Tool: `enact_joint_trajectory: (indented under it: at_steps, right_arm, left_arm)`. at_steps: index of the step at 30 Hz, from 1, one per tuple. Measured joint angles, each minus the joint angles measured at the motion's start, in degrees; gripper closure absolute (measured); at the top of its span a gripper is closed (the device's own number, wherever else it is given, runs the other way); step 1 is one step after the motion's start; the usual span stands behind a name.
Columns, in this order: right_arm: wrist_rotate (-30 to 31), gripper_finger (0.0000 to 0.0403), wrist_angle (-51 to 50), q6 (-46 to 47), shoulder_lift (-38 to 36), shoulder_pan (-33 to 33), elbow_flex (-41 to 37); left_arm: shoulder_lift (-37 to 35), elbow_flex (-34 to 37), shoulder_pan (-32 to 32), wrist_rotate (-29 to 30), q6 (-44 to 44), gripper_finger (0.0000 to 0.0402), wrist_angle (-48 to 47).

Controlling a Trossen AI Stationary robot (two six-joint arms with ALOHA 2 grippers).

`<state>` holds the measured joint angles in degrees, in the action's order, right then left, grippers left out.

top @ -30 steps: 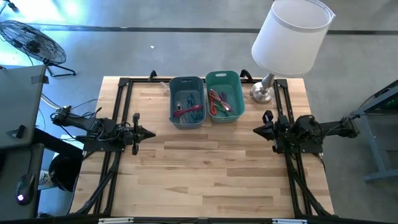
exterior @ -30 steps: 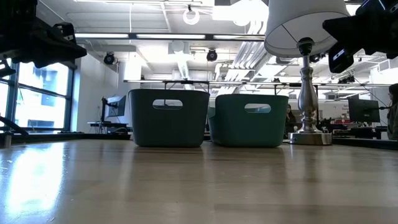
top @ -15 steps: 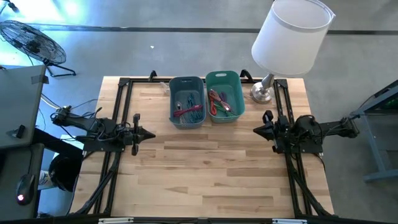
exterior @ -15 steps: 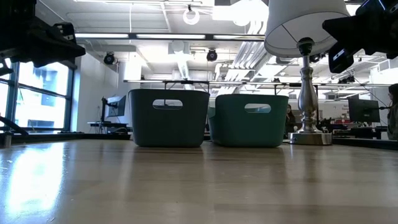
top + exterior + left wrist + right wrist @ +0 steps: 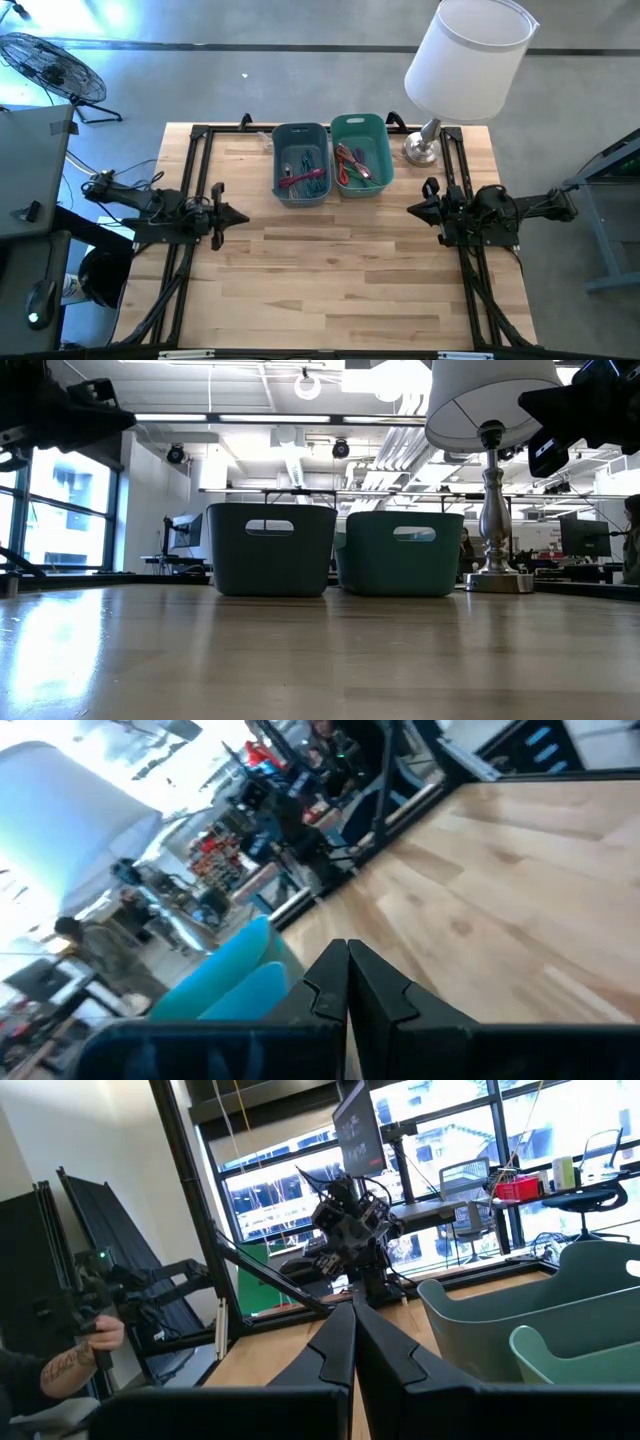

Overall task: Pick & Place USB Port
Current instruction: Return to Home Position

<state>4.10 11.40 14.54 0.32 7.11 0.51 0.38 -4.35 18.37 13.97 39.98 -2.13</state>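
Two bins stand side by side at the table's far middle: a grey-blue bin (image 5: pixel 301 164) (image 5: pixel 271 548) and a green bin (image 5: pixel 361 153) (image 5: pixel 404 552). Each holds a tangle of coloured cables (image 5: pixel 305 178) (image 5: pixel 352 163), red, teal and purple. No separate USB port shows. My left gripper (image 5: pixel 245 214) (image 5: pixel 347 950) hovers shut over the table's left side, pointing toward the middle. My right gripper (image 5: pixel 410 210) (image 5: pixel 353 1312) hovers shut over the right side, facing it. Both are well short of the bins and hold nothing.
A table lamp with a large white shade (image 5: pixel 467 58) stands on its metal base (image 5: pixel 421 150) (image 5: pixel 498 580) at the far right corner, beside the green bin. Black frame rails (image 5: pixel 190 180) run along the table's left, right and far edges. Bare wood (image 5: pixel 330 270) lies between and in front of the arms.
In the low view my left arm has risen a little; its gripper stays shut. The right arm, the bins and the cables have kept still.
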Motion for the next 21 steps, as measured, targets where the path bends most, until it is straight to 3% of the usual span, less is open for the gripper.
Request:
enact_joint_trajectory:
  at_steps: [12,21]
  right_arm:
    - [-0.02,0.0402,0.00,-0.01,0.00,-0.02,0.00]
    - [-0.01,0.0402,0.00,-0.01,0.00,-0.02,0.00]
  left_arm:
    - [0.00,3.51,0.00,-6.13,-1.87,0.0402,4.59]
    - [0.02,3.62,0.00,0.10,-1.60,0.0402,4.88]
